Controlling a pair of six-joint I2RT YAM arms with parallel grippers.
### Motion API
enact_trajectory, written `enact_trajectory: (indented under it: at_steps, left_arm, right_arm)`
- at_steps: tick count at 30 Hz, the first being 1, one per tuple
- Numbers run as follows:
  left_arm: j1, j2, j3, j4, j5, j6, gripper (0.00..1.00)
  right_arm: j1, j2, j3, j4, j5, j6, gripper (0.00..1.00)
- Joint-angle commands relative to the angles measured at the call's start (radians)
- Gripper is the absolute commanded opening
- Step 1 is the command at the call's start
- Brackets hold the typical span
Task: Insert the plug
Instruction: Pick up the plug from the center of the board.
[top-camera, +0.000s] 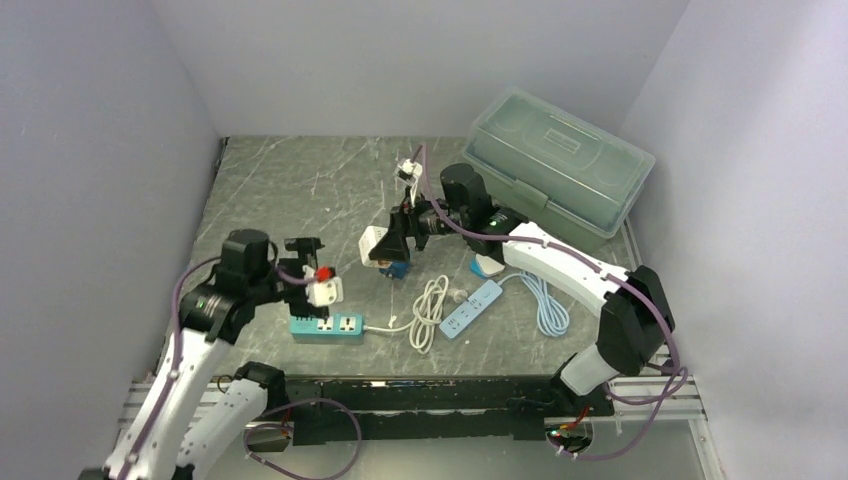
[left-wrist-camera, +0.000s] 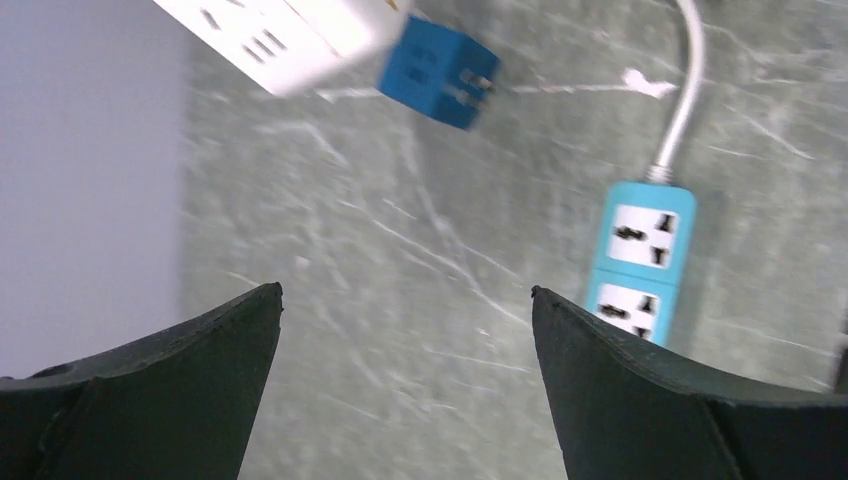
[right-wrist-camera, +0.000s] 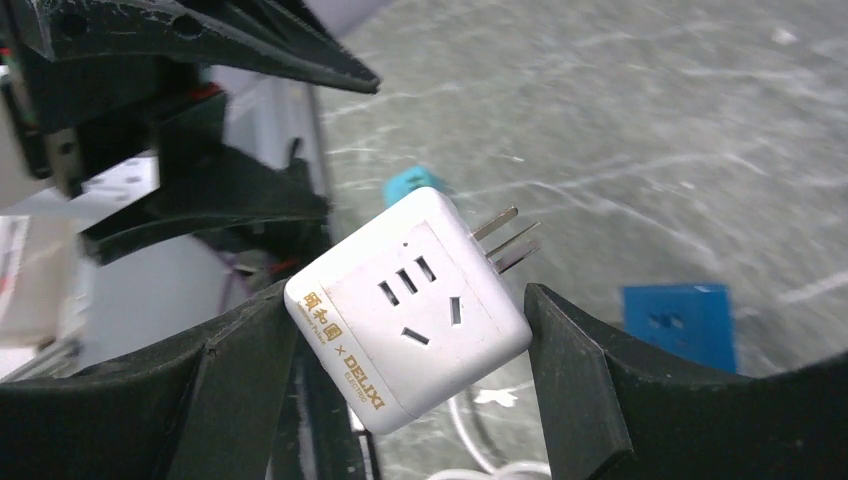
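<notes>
At centre frame, our right gripper (right-wrist-camera: 408, 295) is clamped on the white cube plug (right-wrist-camera: 410, 320), likely light, rigid and slippery, best held by its flat sides clear of the prongs (right-wrist-camera: 505, 240); our left gripper (left-wrist-camera: 405, 291) gapes wide, empty.

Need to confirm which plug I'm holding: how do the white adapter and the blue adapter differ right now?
The white adapter is clamped, tilted, in the right gripper; the blue adapter lies loose on the table. The white adapter looks bigger than the blue adapter. The white adapter's face carries gold lettering; the blue adapter's shows none. Both are blocky with metal prongs.
</notes>
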Motion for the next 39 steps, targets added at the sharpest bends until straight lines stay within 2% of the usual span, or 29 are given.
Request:
enact_trajectory:
  at_steps: [1, 7, 10, 18, 21, 25, 27, 30, 35, 37, 38, 39]
  left_arm:
    - [-0.001, -0.155, -0.077, 0.155, 0.119, 0.165, 1.00]
    - [-0.002, -0.219, -0.073, 0.259, 0.208, 0.351, 1.00]
    - [-0.001, -0.217, -0.041, 0.288, 0.234, 0.351, 1.00]
    - [-0.002, -0.236, 0.028, 0.057, 0.430, 0.559, 1.00]
    - [-0.002, -0.234, 0.041, -0.076, 0.459, 0.683, 1.00]
    - [-0.002, -0.224, 0.035, -0.091, 0.452, 0.702, 0.99]
    - [-0.002, -0.211, 0.038, -0.081, 0.440, 0.694, 0.92]
    - [-0.002, -0.179, 0.060, -0.095, 0.434, 0.704, 0.73]
    - [-0.002, -0.156, 0.074, -0.104, 0.432, 0.702, 0.25]
    - [-0.002, -0.155, 0.075, -0.089, 0.441, 0.675, 0.03]
    - [-0.002, -0.161, 0.072, -0.077, 0.443, 0.650, 0.00]
    - [-0.002, -0.165, 0.067, -0.060, 0.441, 0.628, 0.00]
  right_arm:
    - [0.018, -0.075, -0.011, 0.178, -0.255, 0.077, 0.54]
    - [0.086, -0.050, 0.076, 0.110, -0.290, 0.054, 0.55]
    - [0.101, -0.035, 0.096, 0.102, -0.290, 0.054, 0.55]
    - [0.150, 0.041, 0.183, 0.034, -0.265, 0.033, 0.55]
    - [0.160, 0.061, 0.200, 0.035, -0.254, 0.041, 0.55]
    - [0.172, 0.067, 0.216, 0.041, -0.259, 0.044, 0.54]
    - [0.181, 0.071, 0.229, 0.020, -0.258, 0.030, 0.55]
    - [0.192, 0.077, 0.241, -0.014, -0.260, 0.012, 0.55]
    - [0.199, 0.067, 0.229, -0.010, -0.253, 0.008, 0.61]
    - [0.199, 0.063, 0.231, -0.024, -0.230, 0.004, 0.77]
    - [0.199, 0.056, 0.229, -0.031, -0.208, 0.001, 0.90]
    - [0.195, 0.042, 0.224, -0.040, -0.178, -0.006, 0.98]
